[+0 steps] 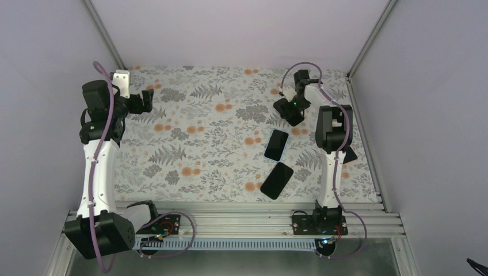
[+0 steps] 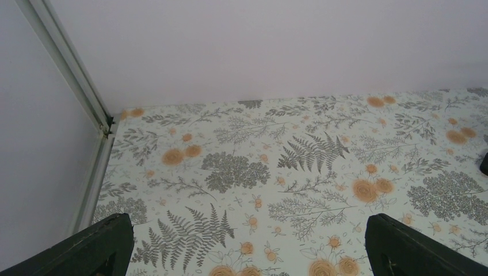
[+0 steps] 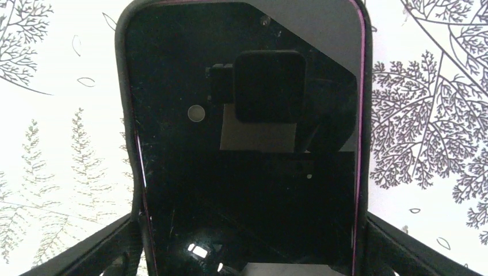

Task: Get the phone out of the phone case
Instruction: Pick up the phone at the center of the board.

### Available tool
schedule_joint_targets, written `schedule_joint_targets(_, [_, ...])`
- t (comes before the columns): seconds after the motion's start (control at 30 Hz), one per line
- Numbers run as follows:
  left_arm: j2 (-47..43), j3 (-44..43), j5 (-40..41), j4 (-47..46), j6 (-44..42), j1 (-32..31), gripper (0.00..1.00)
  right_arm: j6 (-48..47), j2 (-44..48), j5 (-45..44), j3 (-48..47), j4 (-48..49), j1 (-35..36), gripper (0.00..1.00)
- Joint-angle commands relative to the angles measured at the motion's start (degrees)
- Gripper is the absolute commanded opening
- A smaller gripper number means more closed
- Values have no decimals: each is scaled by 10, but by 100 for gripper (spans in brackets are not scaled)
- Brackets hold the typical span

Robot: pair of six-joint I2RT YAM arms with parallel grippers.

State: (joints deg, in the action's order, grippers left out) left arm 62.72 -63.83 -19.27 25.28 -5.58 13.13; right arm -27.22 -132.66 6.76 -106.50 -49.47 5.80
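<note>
In the right wrist view a black phone (image 3: 247,167) with a glossy dark screen sits in a black case (image 3: 128,115) with a thin purple edge. My right gripper (image 3: 250,247) has a finger on each long side of the case, pressed against it just over the floral table cover. In the top view this gripper (image 1: 290,110) is at the back right of the table. My left gripper (image 1: 141,101) is at the back left, wide open and empty; its fingers (image 2: 98,248) frame only bare cover.
Two more black phone-shaped slabs lie mid-table, one (image 1: 277,144) above the other (image 1: 277,180). A dark object (image 1: 349,154) shows beside the right arm. Grey walls and metal frame posts (image 2: 69,75) bound the floral table cover (image 1: 195,149).
</note>
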Motion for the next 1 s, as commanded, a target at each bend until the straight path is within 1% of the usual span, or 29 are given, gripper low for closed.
schedule_joint_targets(0.0, [-9, 5, -11, -9, -8, 3, 100, -2, -52, 21, -2, -54, -4, 85])
schedule_joint_targets(0.2, [-10, 6, -8, -10, -6, 3, 100, -2, -62, 15, 13, -45, -4, 80])
schedule_joint_targets(0.37, [-11, 6, 0, -12, -2, 4, 100, 7, -38, 1, 20, -26, -3, 68])
schedule_joint_targets(0.57, [-7, 11, -43, -11, 0, 4, 100, 9, 29, -23, 34, 14, 20, 65])
schedule_joint_targets(0.7, [-2, 13, -53, -10, 0, 4, 100, 9, 60, -33, 38, 33, 29, 65])
schedule_joint_targets(0.83, [8, 5, -55, -6, 1, 3, 100, 15, 75, -25, 34, 32, 34, 63])
schedule_joint_targets(0.97, [19, 3, -83, -6, 4, 3, 100, 27, 93, -1, 25, 22, 48, 63])
